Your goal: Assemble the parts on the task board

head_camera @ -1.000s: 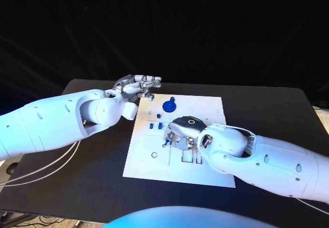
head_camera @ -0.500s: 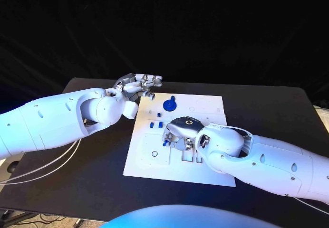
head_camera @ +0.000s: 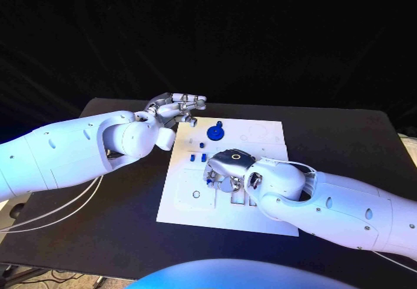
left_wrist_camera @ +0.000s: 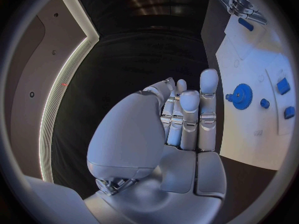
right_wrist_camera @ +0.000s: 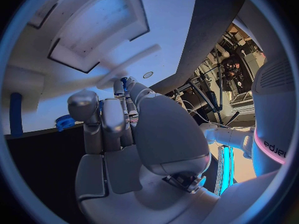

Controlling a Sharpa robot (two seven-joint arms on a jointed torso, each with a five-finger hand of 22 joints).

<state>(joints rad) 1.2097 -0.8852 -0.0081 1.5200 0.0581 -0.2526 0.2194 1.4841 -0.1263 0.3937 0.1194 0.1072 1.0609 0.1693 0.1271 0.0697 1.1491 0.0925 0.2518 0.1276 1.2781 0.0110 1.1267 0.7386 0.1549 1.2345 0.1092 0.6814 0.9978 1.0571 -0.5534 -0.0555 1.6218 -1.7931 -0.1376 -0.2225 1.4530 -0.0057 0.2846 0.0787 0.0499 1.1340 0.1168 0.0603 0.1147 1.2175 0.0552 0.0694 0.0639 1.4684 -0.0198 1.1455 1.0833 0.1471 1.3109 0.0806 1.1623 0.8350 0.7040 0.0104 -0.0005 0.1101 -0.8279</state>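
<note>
Over task board (head_camera: 261,135) middle, right robot hand (head_camera: 228,171) curled, seems to pinch small blue part (right_wrist_camera: 125,82), likely for seating in slot; left robot hand (head_camera: 176,107) fingers together, empty, parked off far corner; blue gear (head_camera: 216,130) on board

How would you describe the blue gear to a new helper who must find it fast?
Start at the white task board in the middle of the black table. Look to its far edge, near the left hand. The blue gear lies there, round and toothed, larger than the small blue pieces nearby.
</note>
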